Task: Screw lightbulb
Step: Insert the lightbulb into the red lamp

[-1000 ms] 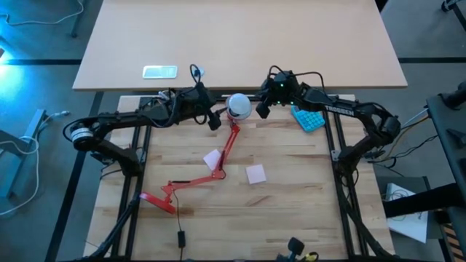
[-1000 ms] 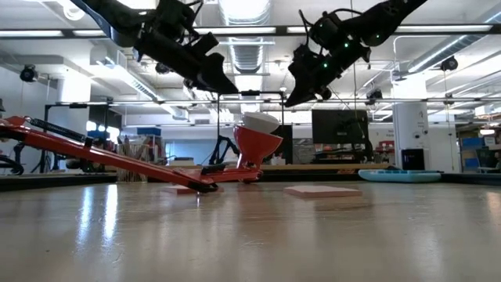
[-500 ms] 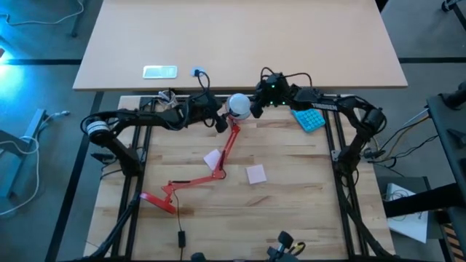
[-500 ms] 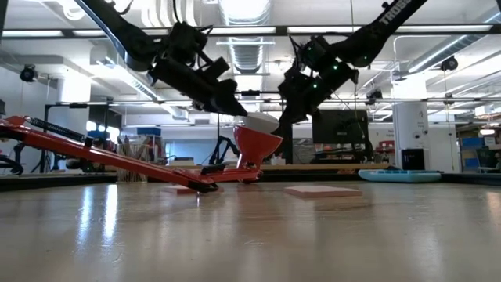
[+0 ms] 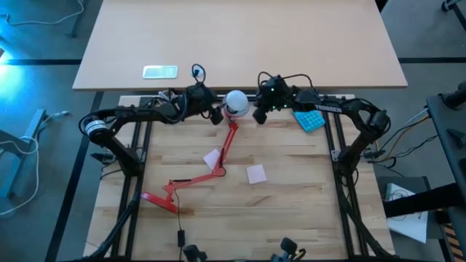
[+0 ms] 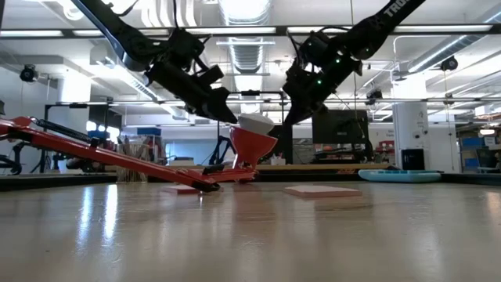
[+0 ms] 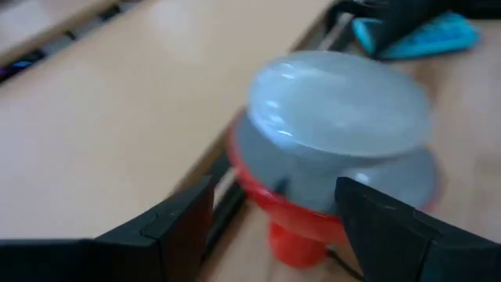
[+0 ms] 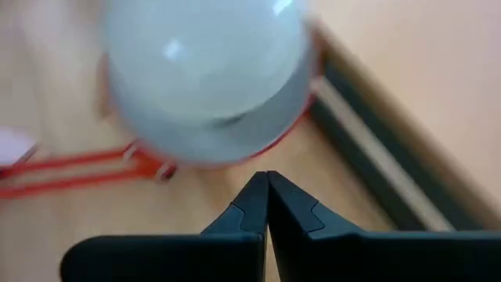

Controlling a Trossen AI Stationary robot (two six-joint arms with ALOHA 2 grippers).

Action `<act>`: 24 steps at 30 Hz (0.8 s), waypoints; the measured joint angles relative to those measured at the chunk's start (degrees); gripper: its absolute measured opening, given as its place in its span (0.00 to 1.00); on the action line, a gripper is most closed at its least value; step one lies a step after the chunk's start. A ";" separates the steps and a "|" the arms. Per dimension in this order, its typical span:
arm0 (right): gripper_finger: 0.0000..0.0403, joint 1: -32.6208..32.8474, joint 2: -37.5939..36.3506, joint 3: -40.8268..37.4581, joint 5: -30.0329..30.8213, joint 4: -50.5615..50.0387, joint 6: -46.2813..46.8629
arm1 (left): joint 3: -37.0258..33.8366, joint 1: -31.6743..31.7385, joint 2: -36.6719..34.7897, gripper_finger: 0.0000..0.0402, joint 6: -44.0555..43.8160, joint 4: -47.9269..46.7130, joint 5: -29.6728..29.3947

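The lightbulb (image 5: 236, 102) sits in the red lamp (image 5: 218, 162) shade — left gripper (image 7: 274, 227) wide open, right gripper (image 8: 267, 205) closed empty; next, grasp and twist.

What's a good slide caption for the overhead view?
Both grippers, left and right, flank the lightbulb seated in the red lamp.

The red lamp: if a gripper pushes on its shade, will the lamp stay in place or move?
The red lamp probably shifts or swings: its thin jointed arm lies low across the table and looks light. The shade sits at the arm's far end, so a push there likely pivots it.
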 joint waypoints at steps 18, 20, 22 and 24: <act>0.01 -1.15 1.92 0.10 -2.33 10.61 1.11 | -0.02 -1.55 0.22 0.64 1.23 0.89 -0.72; 0.01 -1.07 1.92 0.10 -2.44 10.60 1.11 | -0.02 -1.55 0.22 0.64 1.27 0.92 -0.72; 0.01 -0.78 1.92 0.10 -2.50 10.17 1.11 | -0.02 -1.55 0.22 0.64 1.46 0.92 -0.77; 0.01 -0.49 1.92 0.10 -3.65 9.55 1.14 | -0.02 -1.53 0.22 0.64 1.99 0.90 -1.14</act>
